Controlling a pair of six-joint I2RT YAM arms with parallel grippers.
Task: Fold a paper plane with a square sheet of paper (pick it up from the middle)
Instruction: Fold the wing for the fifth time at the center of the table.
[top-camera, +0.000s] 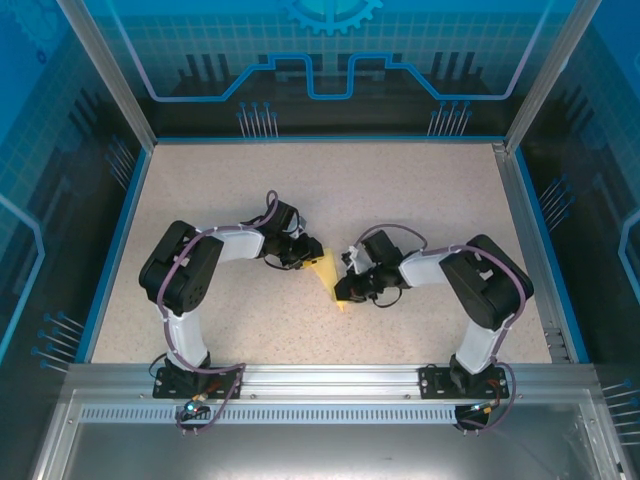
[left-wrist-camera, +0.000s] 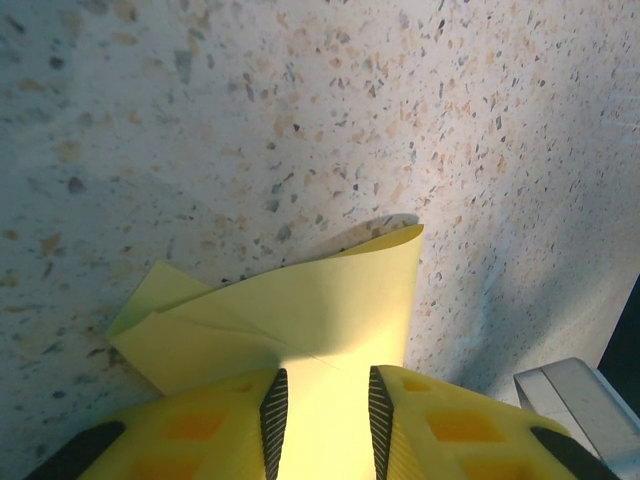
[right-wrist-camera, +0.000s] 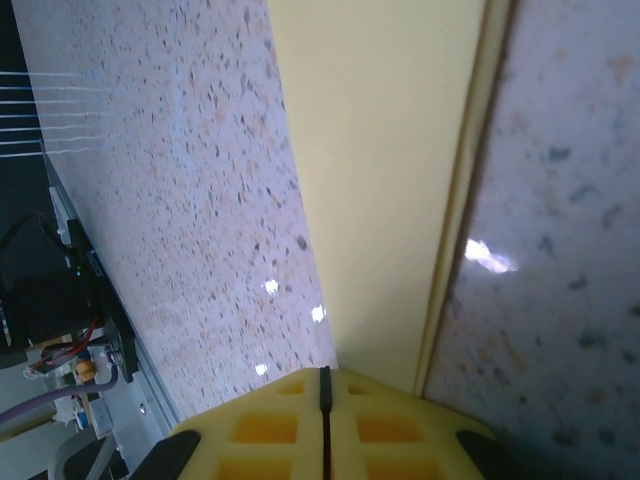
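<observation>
The yellow sheet of paper (top-camera: 328, 272) lies mid-table, folded into a narrow pointed shape like a paper plane, its point toward the near edge. My left gripper (top-camera: 305, 258) is at its far left end. In the left wrist view the left gripper (left-wrist-camera: 326, 420) stands part open over the paper (left-wrist-camera: 330, 300), which runs between the pads; a flap curls up beyond them. My right gripper (top-camera: 352, 285) sits at the paper's near right side. In the right wrist view its jaws (right-wrist-camera: 323, 372) are shut at the paper's (right-wrist-camera: 380, 180) edge. Whether they pinch it is hidden.
The speckled table (top-camera: 420, 200) has a blue rim and glass walls on three sides. An aluminium rail (top-camera: 320, 380) with both arm bases runs along the near edge. Cables and the rail (right-wrist-camera: 60, 330) show at the left of the right wrist view.
</observation>
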